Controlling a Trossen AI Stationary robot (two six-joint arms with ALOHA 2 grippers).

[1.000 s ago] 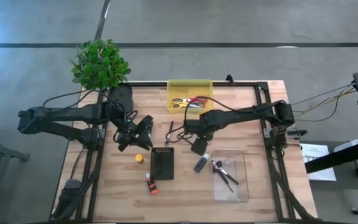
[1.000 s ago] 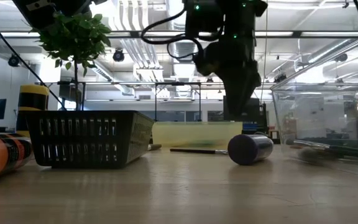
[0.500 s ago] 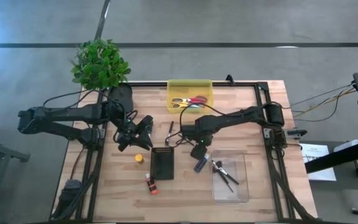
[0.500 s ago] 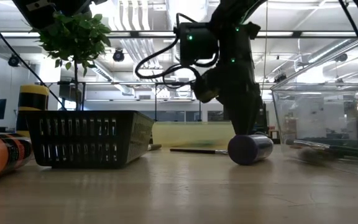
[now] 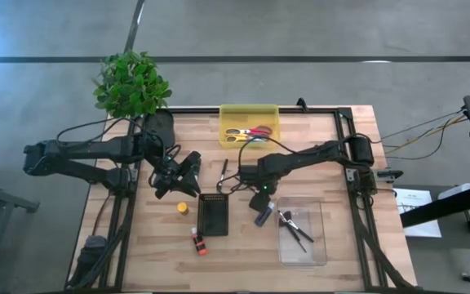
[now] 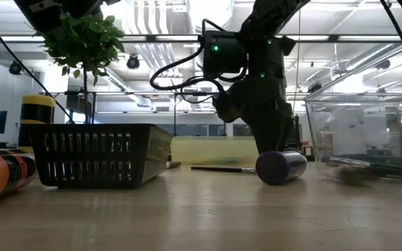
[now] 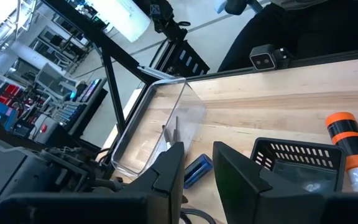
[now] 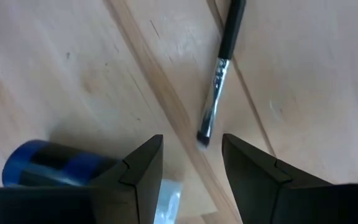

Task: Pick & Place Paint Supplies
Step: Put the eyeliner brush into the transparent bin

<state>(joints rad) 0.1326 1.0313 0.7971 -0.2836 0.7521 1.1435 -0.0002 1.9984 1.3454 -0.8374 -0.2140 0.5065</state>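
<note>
Fingers (image 8: pixel 253 171) of right gripper (image 8: pixel 191 165) parted, empty, above thin paintbrush (image 8: pixel 218 71) beside blue tube (image 8: pixel 55 163); could nudge tube rolling if lowered askew.

No readable text, labels or numbers anywhere.

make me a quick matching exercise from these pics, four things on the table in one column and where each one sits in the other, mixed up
Things:
1. scissors
2. blue paint tube
3. black mesh basket
4. orange-capped paint tube

Places:
A. at the near left corner of the black mesh basket
B. on the wood between the black mesh basket and the clear bin, just under the right gripper
C. inside the yellow tray at the table's far edge
D. mid-table, right of the small yellow piece

Pairs: 1-C, 2-B, 3-D, 4-A
</note>
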